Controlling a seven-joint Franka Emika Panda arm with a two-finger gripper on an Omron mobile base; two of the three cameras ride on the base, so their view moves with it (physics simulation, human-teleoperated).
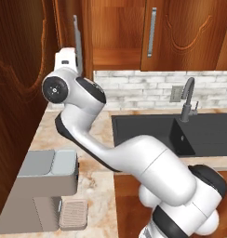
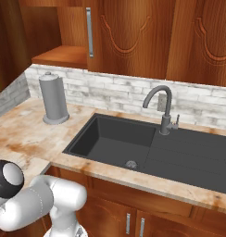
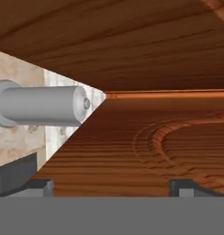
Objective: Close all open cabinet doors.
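Marbled table [image 2: 22,125] runs under reddish cabinet doors [image 2: 128,37]; one door [image 1: 20,93] stands swung out at left. Its panel faces the spread-open, empty pincer [image 3: 111,186]. Dark sink [image 2: 110,139] holds nothing.

Glossy reddish-brown wooden cabinet doors with carved arch outlines hang above a white brick backsplash. One open door [image 1: 77,44] swings out edge-on, its slim silver bar handle facing the room, with the bare cabinet interior beside it. To its right a closed door [image 1: 180,35] sits flush, its vertical silver handle along the left edge. In the hand view the carved door panel [image 3: 150,142] looms very close.
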